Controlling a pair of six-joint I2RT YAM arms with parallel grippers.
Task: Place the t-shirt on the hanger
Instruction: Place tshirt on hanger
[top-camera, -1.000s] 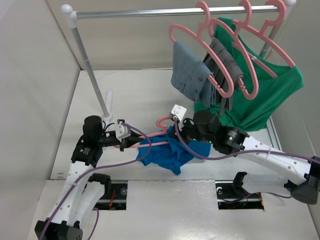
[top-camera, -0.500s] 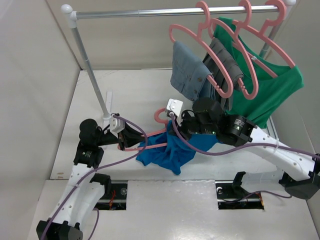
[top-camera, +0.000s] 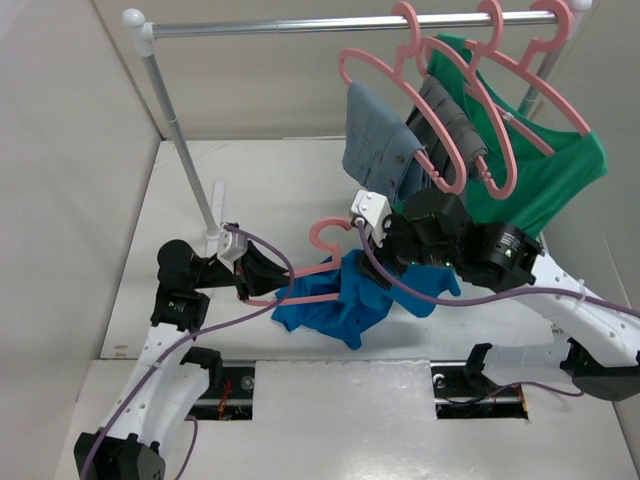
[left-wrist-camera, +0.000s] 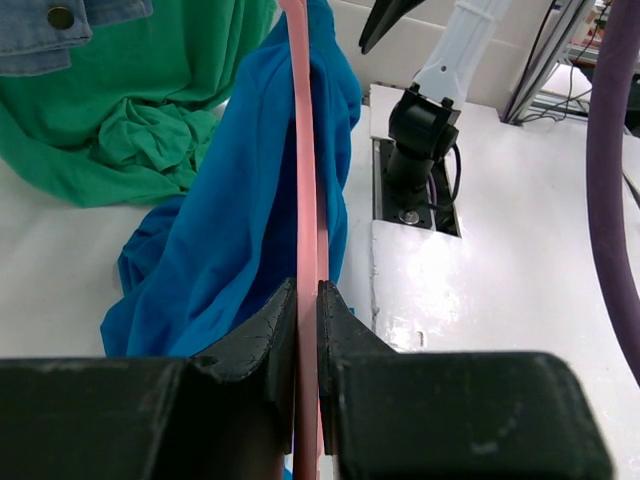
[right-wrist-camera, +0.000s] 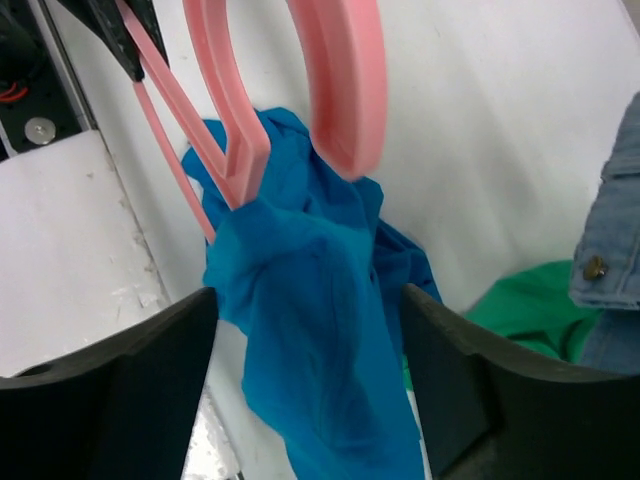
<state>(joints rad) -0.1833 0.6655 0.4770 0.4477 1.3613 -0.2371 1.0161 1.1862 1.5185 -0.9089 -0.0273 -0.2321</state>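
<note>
Top external view: the blue t-shirt (top-camera: 330, 312) is draped over one end of the pink hanger (top-camera: 312, 293), near the front of the white table (top-camera: 270, 190), between the two arms.
Only the left wrist view shows the left gripper (left-wrist-camera: 307, 300) pressed together on the hanger's thin bar, seen edge-on, with blue cloth hanging along it. Only the right wrist view shows the right gripper (right-wrist-camera: 305, 350) spread wide, the t-shirt hanging in the gap below the hanger's hook. Behind, the rail (top-camera: 300, 25) carries a denim garment (top-camera: 375, 145) and a green shirt (top-camera: 540, 190). The denim's metal button (right-wrist-camera: 595, 267) is too small to read.
</note>
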